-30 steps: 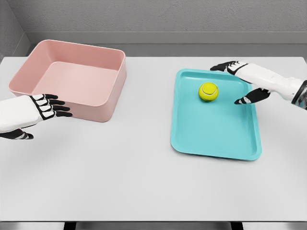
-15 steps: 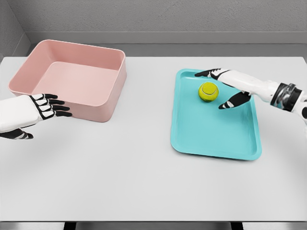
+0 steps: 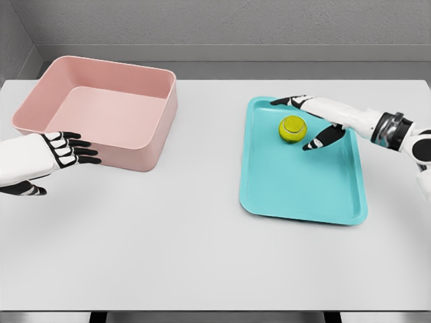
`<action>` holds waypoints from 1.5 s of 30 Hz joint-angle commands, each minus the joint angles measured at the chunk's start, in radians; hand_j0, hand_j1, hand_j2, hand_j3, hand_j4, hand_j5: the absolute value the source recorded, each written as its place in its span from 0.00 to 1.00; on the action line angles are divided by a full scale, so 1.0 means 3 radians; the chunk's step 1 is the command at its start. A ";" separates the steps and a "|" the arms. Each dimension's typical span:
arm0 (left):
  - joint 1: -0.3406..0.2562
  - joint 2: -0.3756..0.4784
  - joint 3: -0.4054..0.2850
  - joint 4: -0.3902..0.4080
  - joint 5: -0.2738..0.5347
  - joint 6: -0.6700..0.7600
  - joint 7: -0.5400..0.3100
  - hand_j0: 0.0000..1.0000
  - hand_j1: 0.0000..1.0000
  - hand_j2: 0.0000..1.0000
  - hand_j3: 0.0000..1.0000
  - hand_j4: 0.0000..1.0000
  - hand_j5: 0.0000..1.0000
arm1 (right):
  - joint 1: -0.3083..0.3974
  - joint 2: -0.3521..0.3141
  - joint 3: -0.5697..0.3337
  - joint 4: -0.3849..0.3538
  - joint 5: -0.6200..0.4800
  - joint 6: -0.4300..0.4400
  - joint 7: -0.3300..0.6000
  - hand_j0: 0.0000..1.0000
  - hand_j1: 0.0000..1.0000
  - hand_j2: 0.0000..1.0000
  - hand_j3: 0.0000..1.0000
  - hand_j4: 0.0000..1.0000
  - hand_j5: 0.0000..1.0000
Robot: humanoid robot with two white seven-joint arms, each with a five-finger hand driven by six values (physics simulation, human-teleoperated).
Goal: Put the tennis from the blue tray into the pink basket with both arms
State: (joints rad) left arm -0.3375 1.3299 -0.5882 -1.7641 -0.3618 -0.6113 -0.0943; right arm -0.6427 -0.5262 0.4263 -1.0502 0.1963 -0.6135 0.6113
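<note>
The tennis ball (image 3: 293, 128), bearing no legible marking, rests at the 12 o'clock end of the blue tray (image 3: 296, 188), bracketed by the spread, empty fingers of the right hand (image 3: 316, 121), while the left hand (image 3: 50, 156), open, sits against the near wall of the pink basket (image 3: 128, 151) at 9 o'clock.

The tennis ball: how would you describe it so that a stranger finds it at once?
On the white table, look right to the blue tray. Near its far end sits the tennis ball, between the open fingers of the right hand. It is the only round, yellow-green thing.
</note>
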 commanded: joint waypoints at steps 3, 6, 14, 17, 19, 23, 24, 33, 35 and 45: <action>0.0000 0.0010 -0.0018 0.0000 0.0020 0.0002 -0.0018 1.00 1.00 1.00 1.00 1.00 1.00 | -0.0031 0.0021 0.0006 0.0141 -0.0015 0.0009 -0.0001 1.00 1.00 1.00 1.00 1.00 1.00; -0.0010 0.0000 -0.0054 0.0000 0.0020 0.0002 -0.0018 1.00 1.00 1.00 1.00 1.00 1.00 | -0.0082 0.0036 0.0006 0.0238 0.0041 0.0009 -0.0001 1.00 1.00 1.00 1.00 1.00 1.00; -0.0015 0.0000 -0.0049 0.0000 0.0010 0.0002 -0.0095 1.00 1.00 1.00 1.00 1.00 1.00 | -0.0179 0.0200 0.0006 0.0474 0.0230 0.0009 -0.0001 1.00 1.00 1.00 1.00 1.00 1.00; -0.0015 -0.0005 -0.0054 0.0000 0.0010 0.0002 -0.0100 1.00 1.00 1.00 1.00 1.00 1.00 | -0.0205 0.0220 0.0006 0.0540 0.0235 0.0009 -0.0001 1.00 1.00 1.00 1.00 1.00 1.00; -0.0015 -0.0010 -0.0054 0.0000 0.0010 0.0002 -0.0105 1.00 1.00 1.00 1.00 1.00 1.00 | -0.0205 0.0241 0.0006 0.0556 0.0241 0.0009 -0.0001 1.00 1.00 1.00 1.00 1.00 1.00; -0.0015 -0.0010 -0.0054 0.0000 0.0010 0.0002 -0.0120 1.00 1.00 1.00 1.00 1.00 1.00 | -0.0215 0.0251 0.0006 0.0607 0.0302 0.0009 -0.0001 1.00 1.00 1.00 1.00 1.00 1.00; -0.0015 -0.0010 -0.0054 0.0000 0.0010 0.0002 -0.0120 1.00 1.00 1.00 1.00 1.00 1.00 | -0.0225 0.0251 0.0006 0.0612 0.0302 0.0009 -0.0001 1.00 1.00 1.00 1.00 1.00 1.00; -0.0015 -0.0010 -0.0054 0.0000 0.0010 0.0002 -0.0120 1.00 1.00 1.00 1.00 1.00 1.00 | -0.0256 0.0276 0.0006 0.0719 0.0312 0.0009 -0.0001 1.00 1.00 1.00 1.00 1.00 1.00; -0.0020 -0.0010 -0.0054 0.0000 0.0010 0.0002 -0.0120 1.00 1.00 1.00 1.00 1.00 1.00 | -0.0271 0.0287 0.0006 0.0734 0.0379 0.0009 -0.0001 1.00 1.00 1.00 1.00 1.00 1.00; -0.0020 -0.0025 -0.0054 0.0000 -0.0006 0.0002 -0.0151 1.00 1.00 1.00 1.00 1.00 1.00 | -0.0281 0.0307 0.0006 0.0765 0.0389 0.0009 -0.0001 1.00 1.00 1.00 1.00 1.00 1.00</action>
State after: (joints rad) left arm -0.3436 1.3209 -0.6041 -1.7641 -0.3698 -0.6115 -0.1390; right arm -0.7286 -0.4345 0.4293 -0.8215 0.3197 -0.6134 0.6112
